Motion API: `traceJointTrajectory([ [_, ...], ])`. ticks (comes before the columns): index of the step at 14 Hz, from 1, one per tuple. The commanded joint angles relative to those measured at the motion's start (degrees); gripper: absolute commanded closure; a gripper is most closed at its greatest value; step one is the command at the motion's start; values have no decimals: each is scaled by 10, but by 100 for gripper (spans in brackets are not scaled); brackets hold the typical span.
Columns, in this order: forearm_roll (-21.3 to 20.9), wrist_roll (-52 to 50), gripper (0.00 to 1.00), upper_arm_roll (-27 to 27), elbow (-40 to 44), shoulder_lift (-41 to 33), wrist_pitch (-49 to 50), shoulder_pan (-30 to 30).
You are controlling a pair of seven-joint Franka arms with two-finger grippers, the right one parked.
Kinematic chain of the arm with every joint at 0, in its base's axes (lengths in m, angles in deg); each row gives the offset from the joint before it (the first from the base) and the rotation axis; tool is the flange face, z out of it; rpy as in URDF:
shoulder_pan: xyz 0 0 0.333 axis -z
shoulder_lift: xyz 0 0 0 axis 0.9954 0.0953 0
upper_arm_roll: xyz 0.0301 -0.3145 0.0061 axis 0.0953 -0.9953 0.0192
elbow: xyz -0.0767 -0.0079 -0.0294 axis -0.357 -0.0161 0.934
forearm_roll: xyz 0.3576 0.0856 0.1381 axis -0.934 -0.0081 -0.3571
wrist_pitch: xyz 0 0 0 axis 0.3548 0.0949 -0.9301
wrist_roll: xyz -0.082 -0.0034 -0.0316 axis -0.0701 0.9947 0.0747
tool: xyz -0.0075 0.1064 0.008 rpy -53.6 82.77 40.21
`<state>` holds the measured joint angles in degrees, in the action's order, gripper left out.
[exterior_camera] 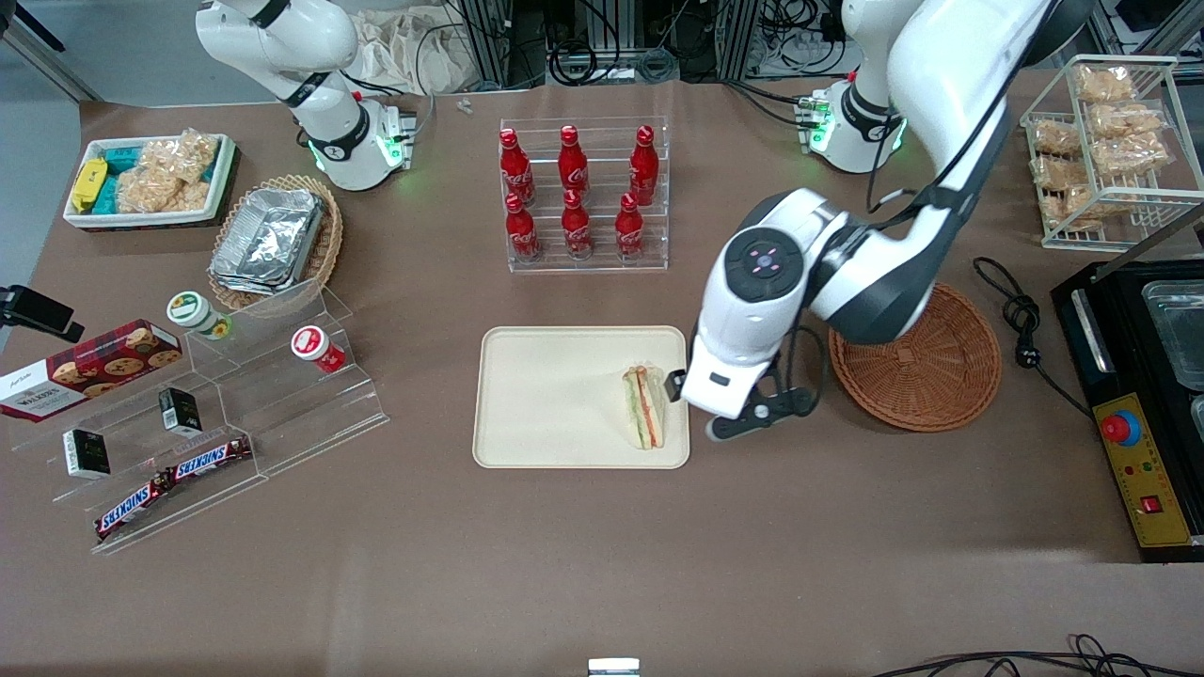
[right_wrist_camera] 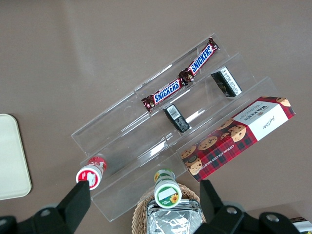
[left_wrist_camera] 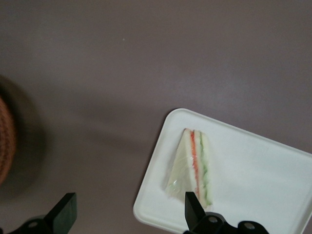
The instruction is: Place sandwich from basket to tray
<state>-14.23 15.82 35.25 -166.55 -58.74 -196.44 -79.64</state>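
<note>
The sandwich (exterior_camera: 643,407) lies on the cream tray (exterior_camera: 546,395), near the tray edge closest to the working arm. It also shows in the left wrist view (left_wrist_camera: 192,165), resting on the tray (left_wrist_camera: 253,180). My left gripper (exterior_camera: 679,385) hovers over that tray edge, between the sandwich and the round reddish-brown basket (exterior_camera: 926,367). The gripper (left_wrist_camera: 129,214) is open wide and holds nothing; one fingertip (left_wrist_camera: 191,207) is over the sandwich's wide end. The basket holds nothing I can see, and only its blurred rim (left_wrist_camera: 6,141) shows in the left wrist view.
A rack of cola bottles (exterior_camera: 583,197) stands farther from the front camera than the tray. A clear tiered stand (exterior_camera: 216,414) with Snickers bars, a cookie box (exterior_camera: 89,367) and an oval basket of foil containers (exterior_camera: 273,240) lie toward the parked arm's end. A black machine (exterior_camera: 1143,395) stands at the working arm's end.
</note>
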Motion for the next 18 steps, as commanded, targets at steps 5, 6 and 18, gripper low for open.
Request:
traceJointTrajectory([
  [5, 157, 265, 0, 149, -245, -270, 1, -19],
  [6, 166, 306, 0, 169, -261, -296, 9, -22],
  [18, 182, 647, 0, 355, -163, -303, 160, -23],
])
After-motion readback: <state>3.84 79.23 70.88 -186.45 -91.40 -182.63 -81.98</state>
